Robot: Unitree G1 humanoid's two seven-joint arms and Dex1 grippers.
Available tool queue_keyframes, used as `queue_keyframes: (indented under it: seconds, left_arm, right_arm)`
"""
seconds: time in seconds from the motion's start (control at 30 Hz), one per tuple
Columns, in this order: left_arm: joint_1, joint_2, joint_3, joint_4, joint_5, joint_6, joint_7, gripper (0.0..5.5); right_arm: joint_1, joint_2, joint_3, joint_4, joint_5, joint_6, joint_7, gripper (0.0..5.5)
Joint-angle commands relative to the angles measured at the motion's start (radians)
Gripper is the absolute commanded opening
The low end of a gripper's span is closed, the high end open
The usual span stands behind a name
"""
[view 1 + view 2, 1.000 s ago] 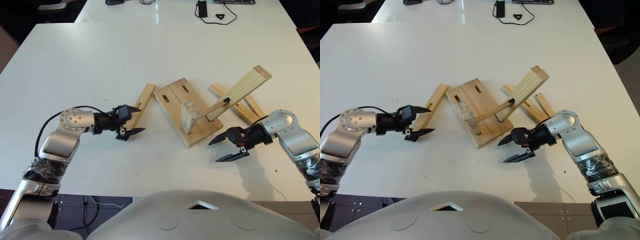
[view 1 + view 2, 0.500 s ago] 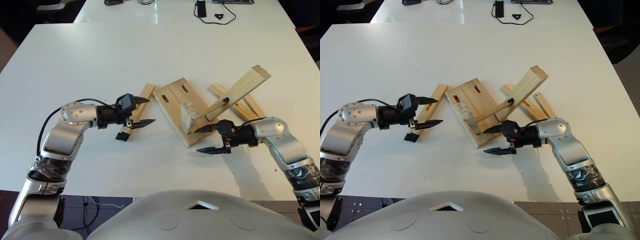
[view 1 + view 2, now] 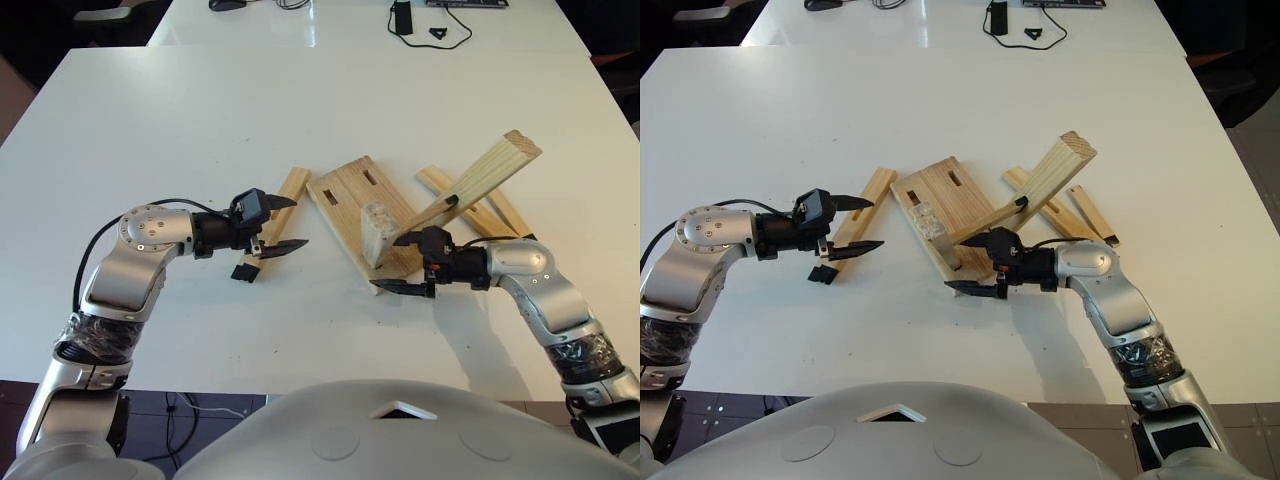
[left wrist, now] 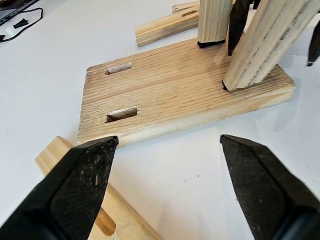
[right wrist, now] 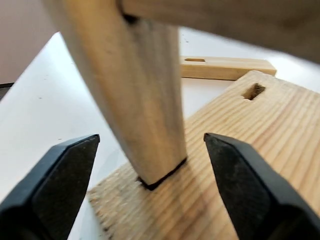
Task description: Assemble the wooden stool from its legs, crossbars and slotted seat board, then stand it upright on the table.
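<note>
Whereas half a second ago the right hand hung clear of the pale slotted wooden seat board, it now sits at the board's lower-right corner, mid-frame. Its fingers are apart, one on each side of the short upright wooden leg socketed there, and neither is seen touching it. The board lies flat on the white counter. A thin wooden crossbar links the upright leg to a long tilted wooden leg rising toward the upper right. The left hand, left of centre, has risen slightly over that half second, with its fingers spread just beside a loose wooden leg. Two further loose wooden bars lie right of the board. Assessment: the right hand is placed to close on the upright leg, probably to seat or steady it. Assembly remains partial and the stool is not yet standing.
</note>
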Motion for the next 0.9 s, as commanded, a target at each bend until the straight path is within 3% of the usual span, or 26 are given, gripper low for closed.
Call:
queue_keyframes:
  seconds: [0.03, 0.13, 0.67, 0.9]
  left_arm:
    - [-0.008, 0.015, -0.001, 0.008, 0.015, -0.012, -0.008, 3.81]
    - [-0.014, 0.013, -0.008, 0.012, 0.02, -0.014, -0.01, 3.81]
    - [-0.084, -0.015, -0.031, 0.021, 0.008, 0.002, -0.042, 3.81]
    - [-0.16, -0.085, -0.063, 0.095, 0.059, -0.007, 0.015, 3.81]
  right_arm:
    - [-0.022, 0.022, 0.0, 0.027, -0.016, -0.016, -0.023, 3.85]
    - [-0.021, 0.025, 0.044, 0.022, -0.01, -0.019, 0.026, 3.85]
    - [-0.075, -0.274, 0.113, 0.104, -0.029, -0.093, 0.49, 3.85]
    - [-0.136, -0.3, 0.053, 0.136, -0.009, -0.115, 0.509, 3.85]
